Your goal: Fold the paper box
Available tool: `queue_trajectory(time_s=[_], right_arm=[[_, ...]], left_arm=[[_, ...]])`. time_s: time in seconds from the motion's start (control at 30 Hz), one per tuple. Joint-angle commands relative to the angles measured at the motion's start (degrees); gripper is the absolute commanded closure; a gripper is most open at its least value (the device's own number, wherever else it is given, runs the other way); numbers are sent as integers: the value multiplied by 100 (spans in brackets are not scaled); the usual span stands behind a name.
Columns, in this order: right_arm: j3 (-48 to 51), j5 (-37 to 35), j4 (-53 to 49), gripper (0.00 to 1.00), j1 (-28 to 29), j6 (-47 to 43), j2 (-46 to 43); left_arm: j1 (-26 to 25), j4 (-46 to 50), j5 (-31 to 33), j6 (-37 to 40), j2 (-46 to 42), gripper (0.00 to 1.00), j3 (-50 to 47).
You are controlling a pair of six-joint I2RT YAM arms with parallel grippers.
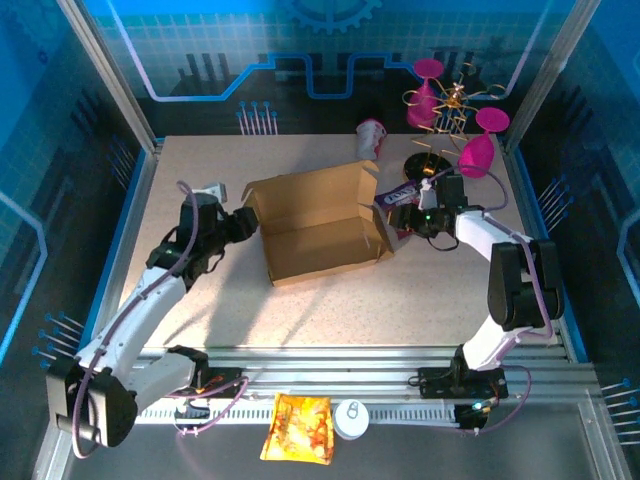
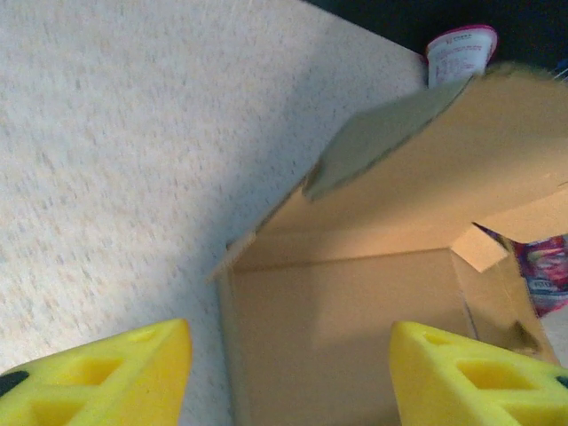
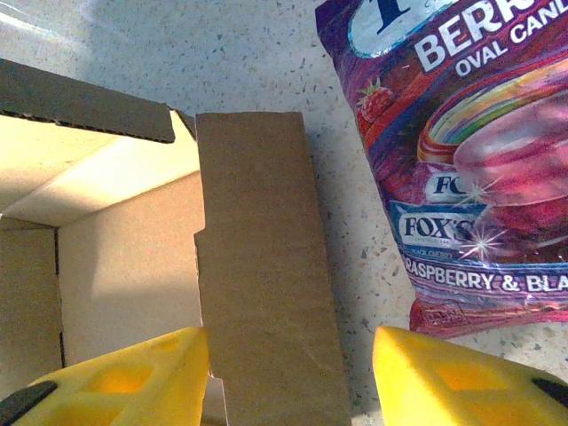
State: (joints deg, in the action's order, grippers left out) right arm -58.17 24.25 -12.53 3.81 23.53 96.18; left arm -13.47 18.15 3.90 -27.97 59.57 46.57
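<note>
1. Yellow pads (image 2: 106, 373) of my left pincer (image 1: 240, 224) stood apart, clamped on nothing. The left end wall of the paper box (image 1: 320, 228) was still below and beyond them.
2. That brown cardboard box lay mid-table between my two arms, open face up. Its tall lid panel (image 1: 312, 188) rose along the far side.
3. Its long axis ran left to right across the table, slightly skewed. One short end pointed at each pincer, and the open front edge faced my bases.
4. My right pincer (image 3: 293, 382) was likewise apart. The narrow side flap (image 3: 262, 266) lay between its pads, close against the left one but not pinched.
5. As I judged it, the step in hand was taking hold of both ends to turn the side flaps inward.
6. To do that well I would bite low, near each crease rather than at the free tip, so the card hinged instead of buckling.
7. I would also close both sides at about the same time, since a one-sided push would likely slide so light a box.
8. The purple candy packet (image 3: 479, 160) lay just beside the right flap, with bare table between them (worth minding, as my outer right pad could catch it).
</note>
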Motion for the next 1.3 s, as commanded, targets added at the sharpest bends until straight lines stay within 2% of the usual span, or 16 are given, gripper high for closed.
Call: queue_trajectory(time_s=[0.0, 0.33, 0.63, 0.87, 1.0, 1.13, 1.27], right_arm=[[-185, 0, -143, 47, 55, -85, 49], [-315, 64, -264, 45, 46, -151, 52], [-316, 83, -355, 44, -35, -208, -30], [-386, 97, -347, 45, -38, -183, 19], [-413, 91, -355, 45, -36, -191, 45], [-447, 78, -415, 45, -47, -266, 38], [-478, 273, -351, 43, -113, -416, -49]], left_arm=[[-170, 651, -350, -766, -24, 44, -374], [-217, -221, -462, -623, 1616, 41, -413], [-441, -685, -618, -570, 2714, 44, -231], [-674, -589, -562, -603, 3127, 62, -169], [-708, -707, -466, -688, 3067, 83, -349], [-704, -622, -329, -543, 2942, 100, -311], [-705, -837, -232, -227, 2420, 100, -443]])
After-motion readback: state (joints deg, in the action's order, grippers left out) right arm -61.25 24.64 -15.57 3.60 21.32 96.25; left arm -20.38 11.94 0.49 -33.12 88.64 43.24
